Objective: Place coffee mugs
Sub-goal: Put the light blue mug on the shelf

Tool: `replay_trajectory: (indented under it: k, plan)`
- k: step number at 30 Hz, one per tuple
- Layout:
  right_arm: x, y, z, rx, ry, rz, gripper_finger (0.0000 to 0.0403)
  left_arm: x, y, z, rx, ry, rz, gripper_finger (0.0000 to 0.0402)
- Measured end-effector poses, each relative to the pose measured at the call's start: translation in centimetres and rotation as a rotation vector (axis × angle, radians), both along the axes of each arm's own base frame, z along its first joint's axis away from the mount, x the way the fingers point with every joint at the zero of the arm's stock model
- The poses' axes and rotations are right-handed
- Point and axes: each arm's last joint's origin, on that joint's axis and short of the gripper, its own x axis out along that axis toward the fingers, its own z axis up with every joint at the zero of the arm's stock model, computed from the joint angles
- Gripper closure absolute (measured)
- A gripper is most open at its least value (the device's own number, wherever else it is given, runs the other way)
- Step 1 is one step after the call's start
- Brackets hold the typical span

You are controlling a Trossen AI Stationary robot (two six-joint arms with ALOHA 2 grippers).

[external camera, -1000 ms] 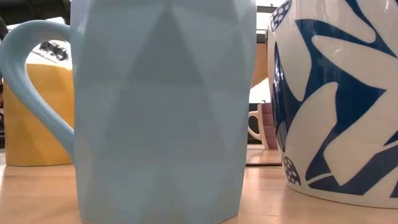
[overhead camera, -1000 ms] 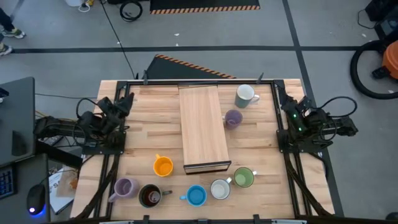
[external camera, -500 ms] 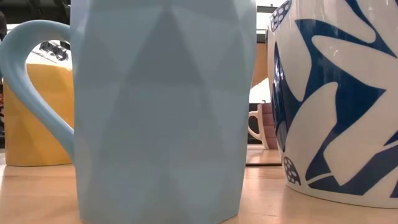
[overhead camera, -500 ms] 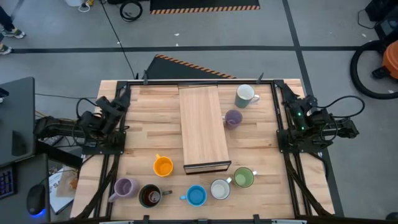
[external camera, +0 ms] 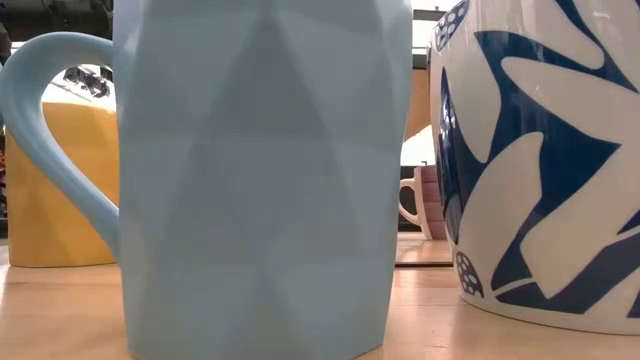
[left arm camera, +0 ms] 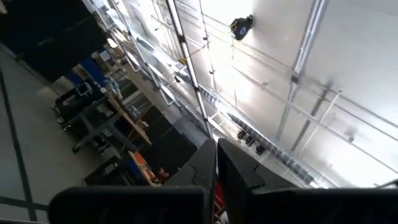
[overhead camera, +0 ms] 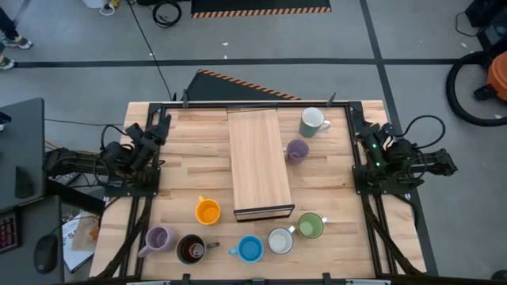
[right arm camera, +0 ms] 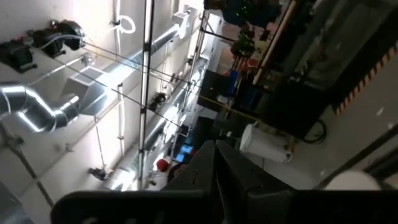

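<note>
Eight mugs stand upright on their bases in the high view. A grey-green mug (overhead camera: 314, 121) and a lavender mug (overhead camera: 296, 150) are right of the board. Along the near edge stand the orange mug (overhead camera: 207, 211), a second lavender mug (overhead camera: 158, 239), the dark brown mug (overhead camera: 190, 248), the blue mug (overhead camera: 250, 249), a white mug (overhead camera: 280, 241) and the green mug (overhead camera: 310, 226). My left gripper (left arm camera: 216, 149) is folded back at the table's left edge (overhead camera: 158, 127), shut, pointing at the ceiling. My right gripper (right arm camera: 215, 148) is at the right edge (overhead camera: 366, 133), also shut and pointing up.
A long pale wooden board (overhead camera: 259, 164) lies along the table's middle, from the far edge toward the near mugs. The low view is filled by the pale blue mug (external camera: 260, 180) and a white mug with blue pattern (external camera: 540, 160). Bare wood lies left of the board.
My right arm has shifted a little at the table's right edge, its wrist drawing in toward the table. No mug has moved.
</note>
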Motion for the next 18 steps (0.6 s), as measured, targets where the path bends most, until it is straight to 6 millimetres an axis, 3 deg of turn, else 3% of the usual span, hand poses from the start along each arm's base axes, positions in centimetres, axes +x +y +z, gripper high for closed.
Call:
replay_trajectory:
  k: [8,13,18]
  plan:
    - [0.2,0.2,1.4,-0.076,-0.024,0.106,0.0384,-0.1,0.0,0.2,-0.03,-0.076,-0.055,0.0379]
    - [0.2,0.3,4.0,-0.19,0.076,0.119,0.0384,0.1,-0.3,0.2,0.013,-0.077,-0.138,0.038]
    - [0.2,0.3,6.9,-0.278,0.218,0.074,0.0384,0.8,-0.2,-0.7,-0.095,-0.041,-0.159,0.0393]
